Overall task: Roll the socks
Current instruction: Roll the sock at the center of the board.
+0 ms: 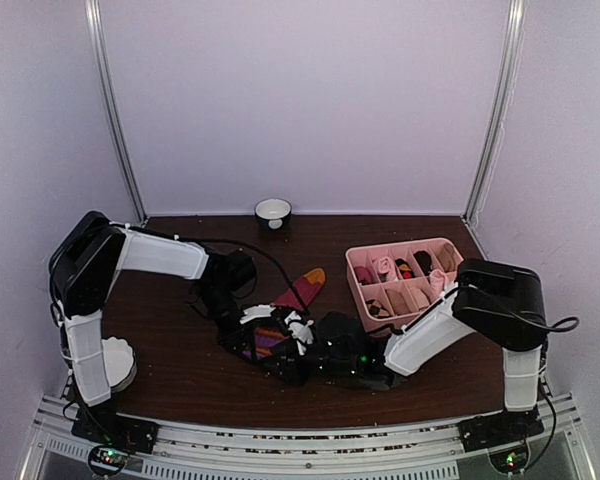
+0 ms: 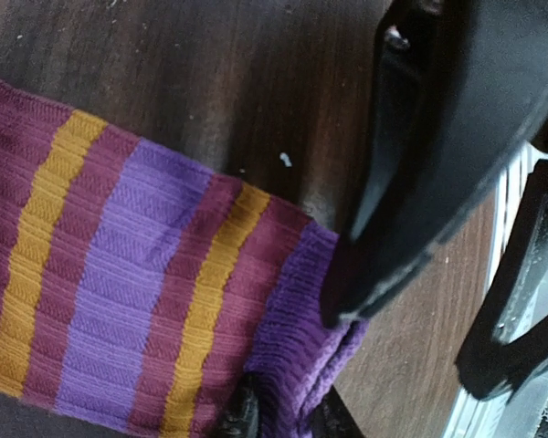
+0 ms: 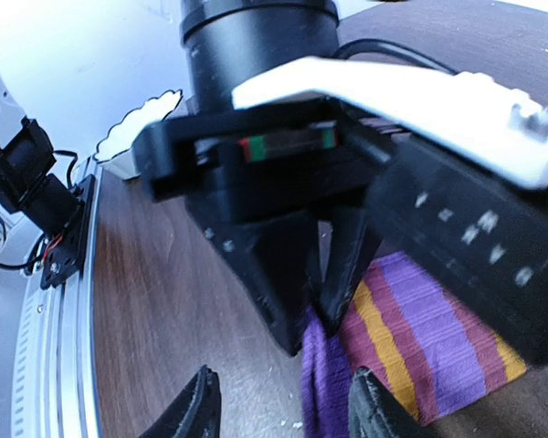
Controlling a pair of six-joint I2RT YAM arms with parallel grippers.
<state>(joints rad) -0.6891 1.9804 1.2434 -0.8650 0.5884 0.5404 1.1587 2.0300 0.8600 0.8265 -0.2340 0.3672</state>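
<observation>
The dark red sock (image 1: 302, 290) lies at the table's middle, its orange toe pointing toward the back. Its purple and orange striped cuff fills the left wrist view (image 2: 146, 274) and shows in the right wrist view (image 3: 420, 328). My left gripper (image 1: 263, 325) is shut on the purple edge of the cuff (image 2: 288, 415); its black fingers (image 3: 292, 301) pinch it against the table. My right gripper (image 1: 292, 345) is open, its tips (image 3: 283, 406) straddling the same cuff edge just in front of the left fingers. Tan rolled socks are in view in the pink tray.
A pink divided tray (image 1: 358, 258) with small rolled socks stands at the right. A white bowl (image 1: 273, 212) stands at the back edge. A white fluted dish (image 1: 115, 362) sits by the left arm's base. The metal rail runs along the near edge.
</observation>
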